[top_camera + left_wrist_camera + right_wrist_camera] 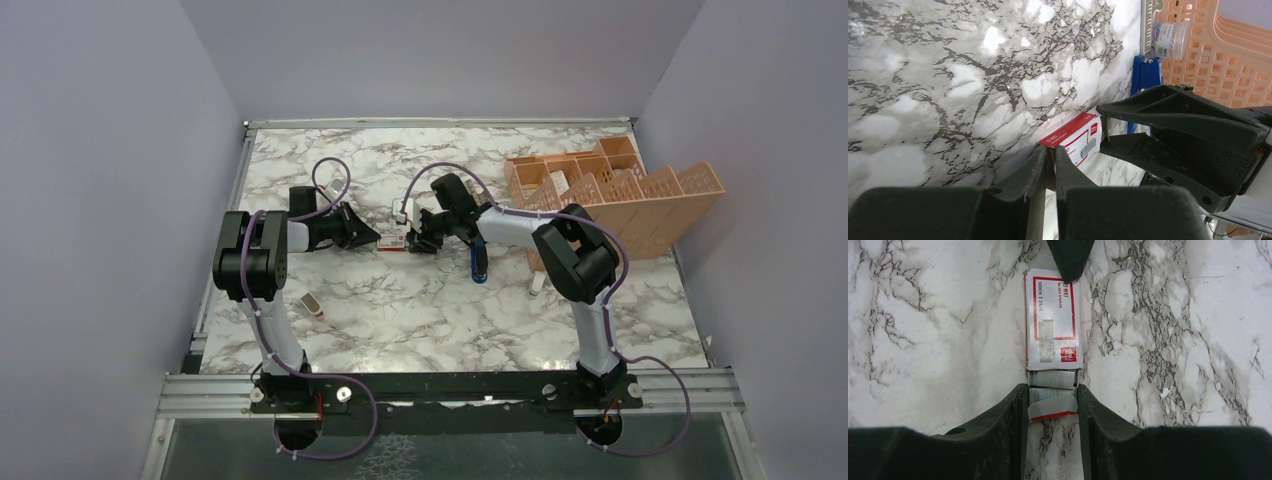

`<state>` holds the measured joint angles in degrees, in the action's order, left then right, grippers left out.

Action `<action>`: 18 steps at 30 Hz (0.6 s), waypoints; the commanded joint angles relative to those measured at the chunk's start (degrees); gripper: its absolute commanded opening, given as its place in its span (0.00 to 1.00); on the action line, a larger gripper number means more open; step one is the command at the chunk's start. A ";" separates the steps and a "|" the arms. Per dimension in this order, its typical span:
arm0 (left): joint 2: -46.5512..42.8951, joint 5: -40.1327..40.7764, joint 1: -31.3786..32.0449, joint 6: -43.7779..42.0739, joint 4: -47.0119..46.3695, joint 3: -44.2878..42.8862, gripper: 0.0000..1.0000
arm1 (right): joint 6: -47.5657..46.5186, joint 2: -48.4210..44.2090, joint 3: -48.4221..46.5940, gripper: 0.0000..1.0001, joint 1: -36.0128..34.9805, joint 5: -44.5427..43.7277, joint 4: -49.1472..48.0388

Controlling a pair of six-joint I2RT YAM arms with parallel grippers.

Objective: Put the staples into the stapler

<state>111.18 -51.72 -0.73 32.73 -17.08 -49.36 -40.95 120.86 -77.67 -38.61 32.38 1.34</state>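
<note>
The red-and-white box [1053,315] lies flat on the marble between my two grippers [393,240]. Its inner tray is pulled partly out, and silvery staples [1052,380] show in it. My right gripper [1052,389] is shut on the sides of that tray, whose end flap sits between the fingers. At the box's far end my left gripper [1051,149] has its jaws nearly together, pinching the red edge of the box [1080,135]. The blue stapler [479,263] lies just right of the right gripper, and part of it shows in the left wrist view [1145,75].
Orange mesh baskets [640,200] stand at the back right, close behind the right arm. A small tan-and-white block [312,305] lies at the front left beside the left arm. A small white object [537,283] rests near the right arm's elbow.
</note>
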 commanded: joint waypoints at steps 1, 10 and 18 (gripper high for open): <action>0.16 -1.75 0.12 -1.13 -1.38 0.41 0.07 | -0.33 1.13 0.92 0.38 0.38 -2.94 1.34; -1.64 -2.12 -1.11 -2.41 -1.38 0.07 0.00 | -0.45 0.83 1.38 0.34 0.38 -4.61 0.95; -4.50 1.96 -4.47 -1.32 -2.12 1.55 0.00 | -0.29 0.70 1.89 0.34 0.52 -6.04 0.10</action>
<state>109.91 -52.16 -3.09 31.88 -17.47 -49.17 -40.93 120.86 -77.65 -38.59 31.11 0.82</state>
